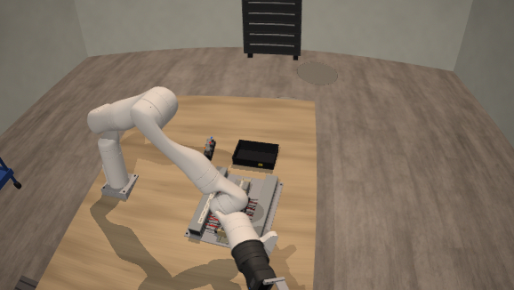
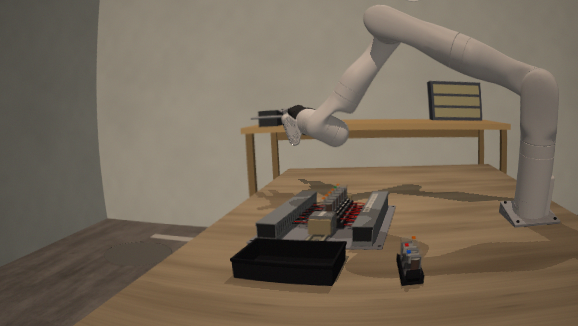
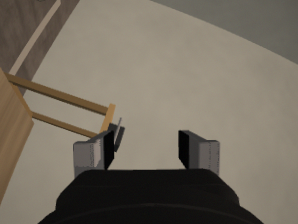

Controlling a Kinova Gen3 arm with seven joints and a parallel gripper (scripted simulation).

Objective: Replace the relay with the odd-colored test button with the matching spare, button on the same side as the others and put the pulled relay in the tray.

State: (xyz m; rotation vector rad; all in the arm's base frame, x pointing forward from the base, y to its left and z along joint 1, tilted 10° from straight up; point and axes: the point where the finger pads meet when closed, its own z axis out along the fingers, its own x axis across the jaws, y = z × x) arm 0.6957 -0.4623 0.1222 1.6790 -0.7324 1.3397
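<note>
A: The gripper [image 2: 257, 118] is held high above the tabletop [image 2: 465, 280], pointing sideways toward the wall, well apart from the relay board [image 2: 372, 240]. Its fingers are spread to their widest and nothing is held between them.

B: So the step in hand is judged to be the approach to the odd relay. How should it be done well?

A: The wrist should be turned downward first, then brought over the row of relays [image 2: 338, 196] before any descent. The odd relay should be straddled squarely across its sides and drawn straight up, since only spring contacts grip its blades; a tilted pull could lever the neighbours.

B: Can the odd button be picked out?

A: Not with confidence. In the exterior view an orange speck is seen at the far end of the row, but the buttons are too small for certainty.

B: What does each view add?

A: In the exterior view the spare holder [image 2: 410, 267] is seen with red and blue buttons, just beside the black tray [image 2: 287, 270]. In the top view the board is largely hidden under the forearm, though the tray [image 1: 255, 166] is shown beside the holder. Only the wall, some floor, a side table's legs [image 3: 63, 112] and part of the worktable are shown by the wrist view, plus the spread fingers.
</note>
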